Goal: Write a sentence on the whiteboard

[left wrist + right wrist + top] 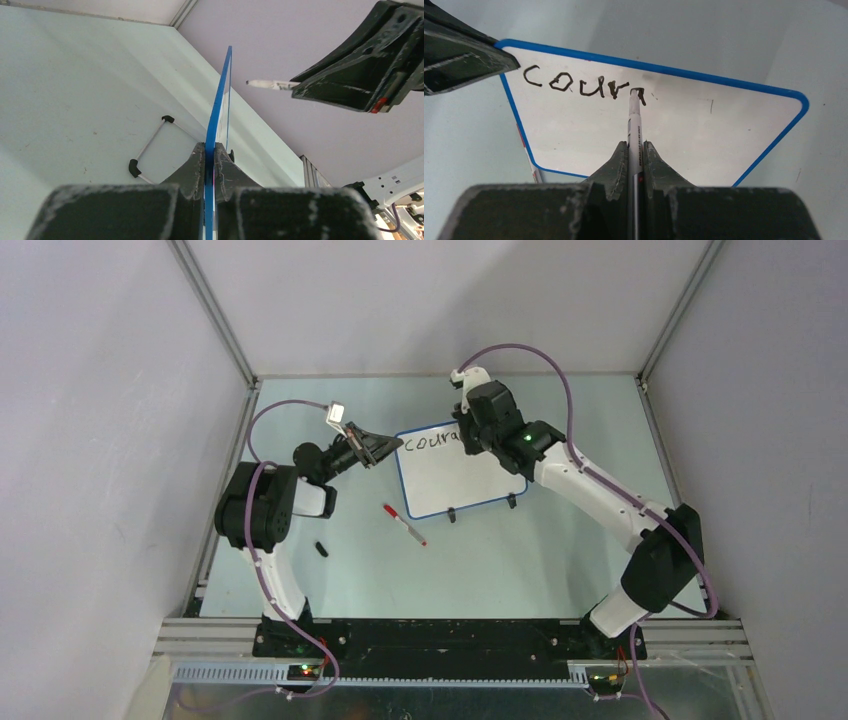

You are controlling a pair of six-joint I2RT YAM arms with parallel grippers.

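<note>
One blue-rimmed white whiteboard (455,480), my left gripper (385,447) clamped on its 10 o'clock corner; my right gripper (635,150) clamped on one white marker (633,117)

Whiteboard (455,480) at the middle of the surface (560,560), left gripper (385,448) clamping its far left corner, right gripper (470,436) holding marker (635,120) over its far right part, tip at the end of the writing (576,86), pen (404,524) before the whiteboard, cap (321,549) nearer the left edge.

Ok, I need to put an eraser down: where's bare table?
Bare: the near middle, between the red pen, the whiteboard and the right arm; the far right corner. Crowded: the board's left rim, clamped by the left gripper, and its top, where the right gripper holds the marker.
</note>
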